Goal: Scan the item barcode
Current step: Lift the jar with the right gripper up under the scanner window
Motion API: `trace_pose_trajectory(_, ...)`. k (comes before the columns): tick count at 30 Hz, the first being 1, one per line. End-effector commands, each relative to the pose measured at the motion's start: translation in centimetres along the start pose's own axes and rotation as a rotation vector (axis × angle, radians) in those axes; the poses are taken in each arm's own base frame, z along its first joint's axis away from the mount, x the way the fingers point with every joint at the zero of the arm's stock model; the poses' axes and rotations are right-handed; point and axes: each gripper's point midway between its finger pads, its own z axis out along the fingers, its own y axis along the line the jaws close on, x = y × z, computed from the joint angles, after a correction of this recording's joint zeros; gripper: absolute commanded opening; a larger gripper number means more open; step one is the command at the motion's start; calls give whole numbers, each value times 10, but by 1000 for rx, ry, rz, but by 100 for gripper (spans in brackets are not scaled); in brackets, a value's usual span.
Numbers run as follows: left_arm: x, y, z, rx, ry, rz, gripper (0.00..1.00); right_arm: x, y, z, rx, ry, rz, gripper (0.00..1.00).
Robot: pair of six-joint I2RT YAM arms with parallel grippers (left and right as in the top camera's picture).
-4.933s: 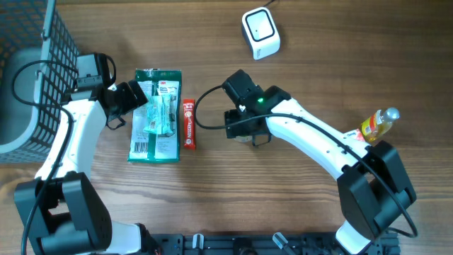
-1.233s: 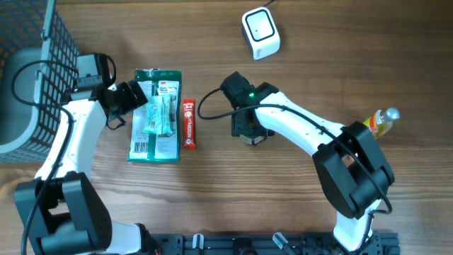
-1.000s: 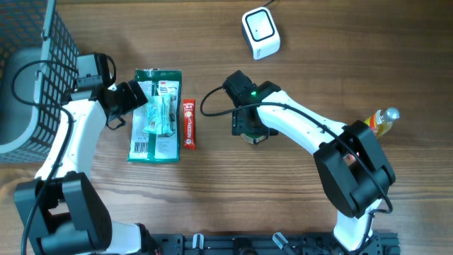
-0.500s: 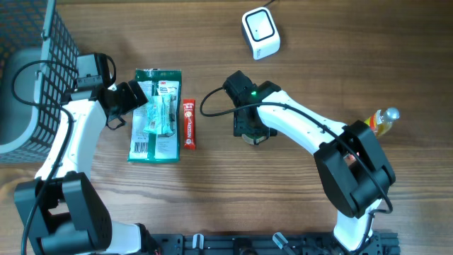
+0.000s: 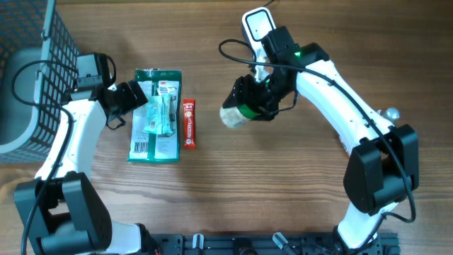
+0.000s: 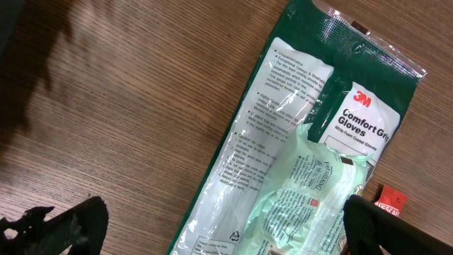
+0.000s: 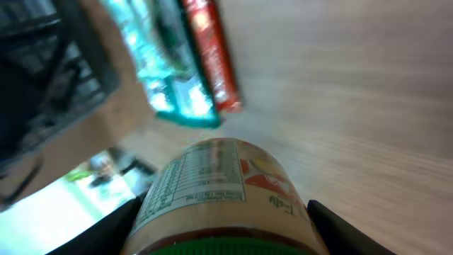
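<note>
The right gripper (image 5: 251,105) holds the jar (image 5: 232,117) above the table (image 5: 283,184), its fingers closed on the jar just by the green lid. In the overhead view the jar lies tilted, its pale body pointing left and down. It sits below and a little left of the scanner (image 5: 253,21), apart from it. The right arm crosses the scanner's lower right part and hides it. In the right wrist view the jar fills the lower middle, a finger (image 7: 106,232) on either side. A panel of fine print on the label faces the camera; it is too blurred to read.

Left of the jar, well apart, a red bar (image 5: 189,124) lies flat, just beside the right edge of a green gloves pack (image 5: 166,142). A smaller pale packet (image 6: 301,188) lies on top of the pack. The left gripper (image 5: 138,97) hangs over the pack's left edge with its fingers spread wide, holding nothing. A wire basket (image 5: 28,57) stands at the far left. Far right, a bottle (image 5: 391,113) shows only its cap past the right arm.
</note>
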Motion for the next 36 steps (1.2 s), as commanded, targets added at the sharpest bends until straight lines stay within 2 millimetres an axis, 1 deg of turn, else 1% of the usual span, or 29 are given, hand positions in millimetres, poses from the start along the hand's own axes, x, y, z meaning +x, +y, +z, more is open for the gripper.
trace_pose_trajectory(1,-7,-3,-8,17,-28,-9,100,19,35,-15,-167,92,77,50)
trace_pose_trajectory(5,-7,-3,-8,17,-28,-9,100,28,47,-18,-229,162,182,52)
trace_pose_trajectory(9,-7,-3,-8,17,-28,-8,100,29,48,-19,-235,174,220,52)
trace_pose_trajectory(10,-7,-3,-8,17,-28,-9,100,26,46,-18,-223,158,216,52)
trace_pose_trajectory(12,-7,-3,-8,17,-28,-9,100,15,32,-14,-147,83,216,51)
trace_pose_trajectory(14,-7,-3,-8,17,-28,-9,100,-9,0,-12,29,-79,208,47)
trace_pose_trajectory(15,-7,-3,-8,17,-28,-9,100,-26,-23,-16,162,-192,164,47)
trace_pose_trajectory(16,-7,-3,-8,17,-28,-9,100,-43,-48,-26,315,-306,109,36)
trace_pose_trajectory(17,-7,-3,-8,17,-28,-8,100,-55,-69,-40,464,-383,33,16)
trace_pose_trajectory(18,-7,-3,-8,17,-28,-9,100,-57,-71,-42,477,-387,5,15)
trace_pose_trajectory(19,-7,-3,-8,17,-28,-9,100,-58,-69,-43,471,-379,-21,13)
trace_pose_trajectory(20,-7,-3,-8,17,-28,-9,100,-61,-62,-44,444,-371,-84,13)
trace_pose_trajectory(22,-7,-3,-8,17,-28,-9,100,-66,-41,-51,366,-360,-185,13)
trace_pose_trajectory(23,-7,-3,-8,17,-28,-8,100,-69,-24,-63,320,-379,-212,6)
trace_pose_trajectory(24,-7,-3,-8,17,-28,-9,100,-71,-12,-76,306,-406,-226,4)
trace_pose_trajectory(26,-7,-3,-8,17,-28,-9,100,-72,16,-104,288,-460,-289,5)
trace_pose_trajectory(27,-7,-3,-8,17,-28,-9,100,-70,33,-119,275,-489,-338,11)
trace_pose_trajectory(28,-7,-3,-8,18,-28,-9,100,-69,43,-128,268,-508,-371,14)
trace_pose_trajectory(30,-7,-3,-8,17,-28,-8,100,-68,59,-142,249,-544,-432,14)
trace_pose_trajectory(32,-7,-3,-8,18,-28,-9,100,-72,65,-145,245,-568,-464,13)
trace_pose_trajectory(33,-7,-3,-8,17,-28,-8,100,-80,66,-146,252,-592,-477,14)
trace_pose_trajectory(34,-7,-3,-8,18,-28,-9,100,-86,65,-147,265,-618,-478,20)
trace_pose_trajectory(35,-7,-3,-8,17,-28,-9,100,-97,64,-149,285,-657,-470,21)
trace_pose_trajectory(36,-7,-3,-8,18,-28,-9,100,-109,64,-150,296,-697,-454,17)
